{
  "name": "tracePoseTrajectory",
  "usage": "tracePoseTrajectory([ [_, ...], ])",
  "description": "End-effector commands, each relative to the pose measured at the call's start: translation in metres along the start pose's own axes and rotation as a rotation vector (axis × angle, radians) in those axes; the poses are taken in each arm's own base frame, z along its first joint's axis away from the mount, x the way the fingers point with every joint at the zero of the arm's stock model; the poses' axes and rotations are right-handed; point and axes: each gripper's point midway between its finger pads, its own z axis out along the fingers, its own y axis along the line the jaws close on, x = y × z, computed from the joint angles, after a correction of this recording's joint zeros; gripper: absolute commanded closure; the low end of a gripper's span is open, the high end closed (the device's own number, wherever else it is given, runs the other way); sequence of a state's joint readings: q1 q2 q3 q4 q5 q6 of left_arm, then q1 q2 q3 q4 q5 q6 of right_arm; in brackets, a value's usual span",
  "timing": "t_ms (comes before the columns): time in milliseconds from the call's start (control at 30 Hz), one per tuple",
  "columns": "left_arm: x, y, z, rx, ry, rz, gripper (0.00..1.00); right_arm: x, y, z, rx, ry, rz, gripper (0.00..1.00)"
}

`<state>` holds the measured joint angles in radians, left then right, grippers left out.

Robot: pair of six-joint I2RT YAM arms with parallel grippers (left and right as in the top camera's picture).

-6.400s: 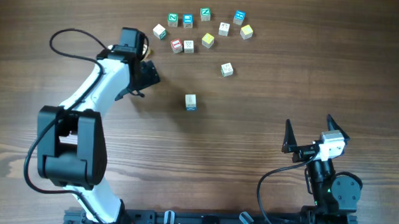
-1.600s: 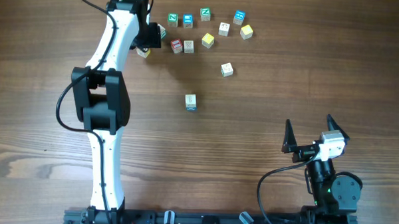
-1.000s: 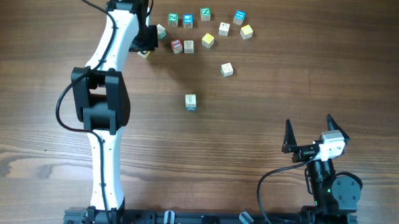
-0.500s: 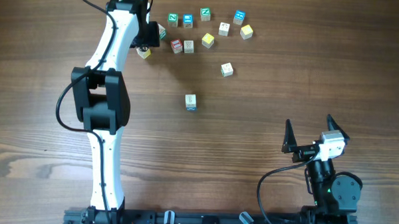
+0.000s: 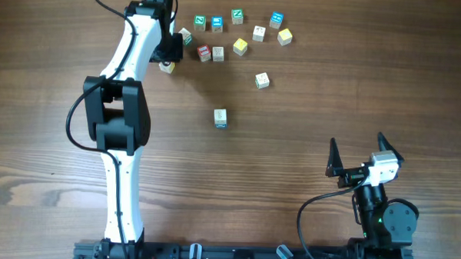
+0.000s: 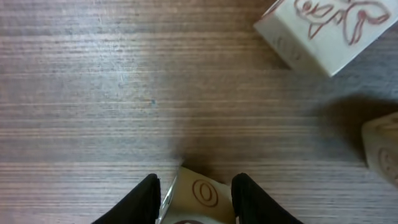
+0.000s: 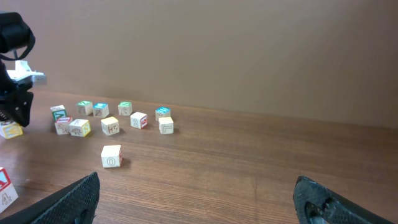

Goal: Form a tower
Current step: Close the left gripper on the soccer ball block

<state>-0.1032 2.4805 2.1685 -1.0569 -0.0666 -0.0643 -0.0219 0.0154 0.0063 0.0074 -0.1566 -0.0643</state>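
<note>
One loose cube sits inside the left gripper; clamping unconfirmed. The tower lies lower right of it; right gripper, spread apart, farther.

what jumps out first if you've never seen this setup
The white left arm stretches far across the table, its jaws either side of an O-marked cube. Beside it loose cubes scatter along the far edge, the tower stands alone mid-table, and the right gripper sits open at the front.
</note>
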Motion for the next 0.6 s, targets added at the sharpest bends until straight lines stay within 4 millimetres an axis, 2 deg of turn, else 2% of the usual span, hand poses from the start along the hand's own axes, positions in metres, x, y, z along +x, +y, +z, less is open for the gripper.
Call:
tracePoseTrajectory([
  [0,0.008,0.003,0.012,-0.011,0.033,0.008,0.58,-0.003,0.001,0.0,-0.007,-0.012,0.013,0.0],
  [67,0.008,0.003,0.012,-0.012,0.034,0.01,0.5,-0.003,0.001,0.0,-0.007,-0.012,0.013,0.0],
  [133,0.01,0.004,0.012,-0.012,0.042,0.036,0.49,-0.003,0.001,0.0,-0.007,-0.012,0.013,0.0],
  [200,0.013,0.004,0.012,-0.013,0.055,0.047,0.52,-0.003,0.001,0.0,-0.007,-0.012,0.012,0.0],
  [267,0.016,0.004,0.011,-0.014,0.068,0.062,0.6,-0.003,0.001,0.0,-0.007,-0.012,0.012,0.0],
  [367,0.02,0.005,0.011,-0.015,0.081,0.063,0.62,-0.003,0.001,0.0,-0.007,-0.012,0.013,0.0],
  [400,0.021,0.005,0.011,-0.015,0.087,0.063,0.67,-0.003,0.001,0.0,-0.007,-0.012,0.013,0.0],
  [567,0.029,0.005,0.01,-0.015,0.121,0.063,0.66,-0.003,0.001,0.0,-0.007,-0.012,0.013,0.0],
])
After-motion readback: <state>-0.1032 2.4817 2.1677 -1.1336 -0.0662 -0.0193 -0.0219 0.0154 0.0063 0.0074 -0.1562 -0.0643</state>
